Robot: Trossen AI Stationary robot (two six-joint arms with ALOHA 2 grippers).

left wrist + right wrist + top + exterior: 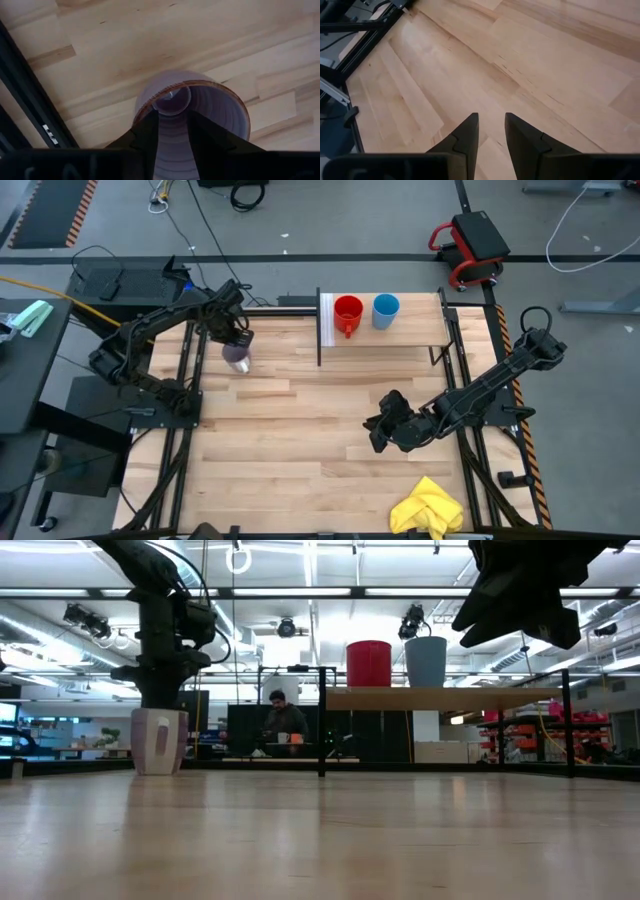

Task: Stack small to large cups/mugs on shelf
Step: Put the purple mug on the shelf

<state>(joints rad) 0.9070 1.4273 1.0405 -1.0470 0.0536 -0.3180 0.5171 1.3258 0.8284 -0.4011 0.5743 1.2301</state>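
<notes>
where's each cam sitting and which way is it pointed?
High: overhead, straight down; both arms, shelf.
Low: table height, level across; purple-grey cup, shelf, arms from above.
Left wrist: down past left gripper into the cup.
Right wrist: right gripper over bare table.
High and low share red mug, light-blue cup.

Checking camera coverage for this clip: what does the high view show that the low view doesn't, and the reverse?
Only the high view shows the yellow cloth at the table's near edge, the red mug's handle, and the right gripper hovering over bare planks. Only the low view shows a person seated in the room beyond. Both show the red mug and light-blue cup side by side on the shelf, and the left gripper at the purple-grey cup.
</notes>
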